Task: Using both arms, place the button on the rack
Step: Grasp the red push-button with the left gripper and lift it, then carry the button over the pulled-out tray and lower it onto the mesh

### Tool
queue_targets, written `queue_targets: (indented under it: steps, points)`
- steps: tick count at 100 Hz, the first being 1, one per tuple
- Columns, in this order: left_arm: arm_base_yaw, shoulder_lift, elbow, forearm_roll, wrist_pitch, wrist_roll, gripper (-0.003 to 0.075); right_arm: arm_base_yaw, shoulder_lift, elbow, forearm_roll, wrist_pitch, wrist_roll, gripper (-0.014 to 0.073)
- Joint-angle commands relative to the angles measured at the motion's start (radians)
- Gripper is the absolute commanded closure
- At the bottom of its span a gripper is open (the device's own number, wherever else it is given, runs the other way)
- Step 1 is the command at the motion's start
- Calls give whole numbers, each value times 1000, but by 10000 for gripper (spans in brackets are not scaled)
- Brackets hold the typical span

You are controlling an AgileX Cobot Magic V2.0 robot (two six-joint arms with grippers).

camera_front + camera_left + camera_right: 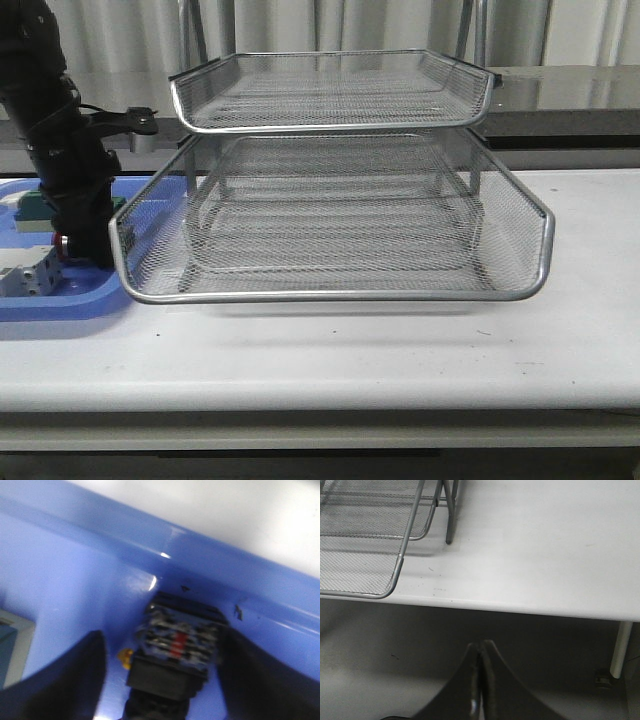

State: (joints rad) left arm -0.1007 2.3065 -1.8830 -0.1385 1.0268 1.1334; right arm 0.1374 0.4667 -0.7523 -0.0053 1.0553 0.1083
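reaching down into the blue tray [60, 300] at the left end of the table [400, 350], the left gripper [170, 680] has its jaws spread wide on either side of the button [177, 645], the two dark fingers [75, 675] flanking it with a gap on each side and nothing yet clamped. the step in hand looks like the pickup, so the task is at its start. to do it well, i would centre the fingers on the black body rather than on the blue-grey rear block with its contacts, since the body should give a flatter hold; close slowly, because the button lies close against the tray wall and could skid or roll along it. the wrist picture is blurred, so whether either finger touches the button i cannot tell. in the front view a small red spot [62, 240] beside the left arm may be its cap. the tray also holds a grey-white boxy component [28, 275] near its front and a green block [35, 208] further back. the rack [330, 290] stands just beside the tray, its mesh tiers showing nothing in them. the right gripper [481, 680] hangs off the table edge with its jaws pressed together, holding nothing.
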Motion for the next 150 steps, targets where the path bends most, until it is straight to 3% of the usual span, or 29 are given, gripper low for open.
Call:
queue_targets:
  steps: [1,11,20,63,111,150]
  points:
    - [-3,-64,-32,-16,-14,-3,450,0,6,-32,-10,-56,-3,664]
    - [-3,-64,-32,-14,0,-3,561,0,6,-32,-10,-56,-3,664]
    - [-3,-73,-34,-12,27,-3,584,0,6,-32,-10,-56,-3,664]
    - [32,-206,-127,5,251,-105,584,0,6,-32,-10,-56,-3,664]
    - [35,-515,-97,19,252,-316,584,0,6,-32,-10,-56,-3,664]
    - [-154,-791,168,19,252,-327,584,0,6,-32,-10,-56,-3,664]
